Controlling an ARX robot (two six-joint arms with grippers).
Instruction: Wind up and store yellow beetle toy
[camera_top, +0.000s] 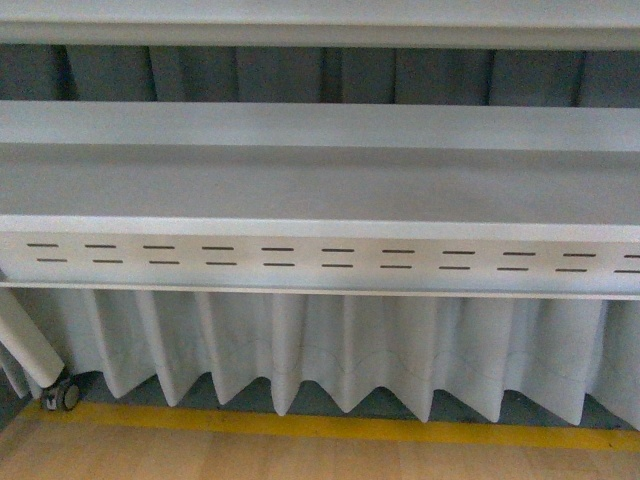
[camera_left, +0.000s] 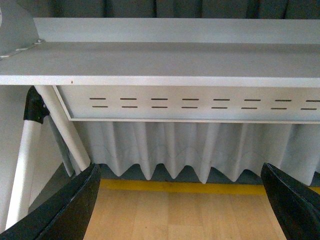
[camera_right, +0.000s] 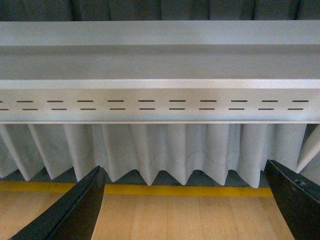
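Observation:
The yellow beetle toy is out of view in every frame. My left gripper (camera_left: 182, 210) is open, its black fingers (camera_left: 67, 207) spread wide with only wooden floor showing between them. My right gripper (camera_right: 185, 210) is open too, its dark fingers (camera_right: 75, 212) far apart over the same floor. Neither gripper holds anything. No arm shows in the front view.
A white table (camera_top: 320, 185) stands ahead, with a slotted front panel (camera_top: 330, 258) and a pleated white skirt (camera_top: 330, 345) below. A yellow floor stripe (camera_top: 320, 425) runs under it. A white table leg (camera_left: 65, 127) and a caster wheel (camera_top: 68, 396) stand at the left.

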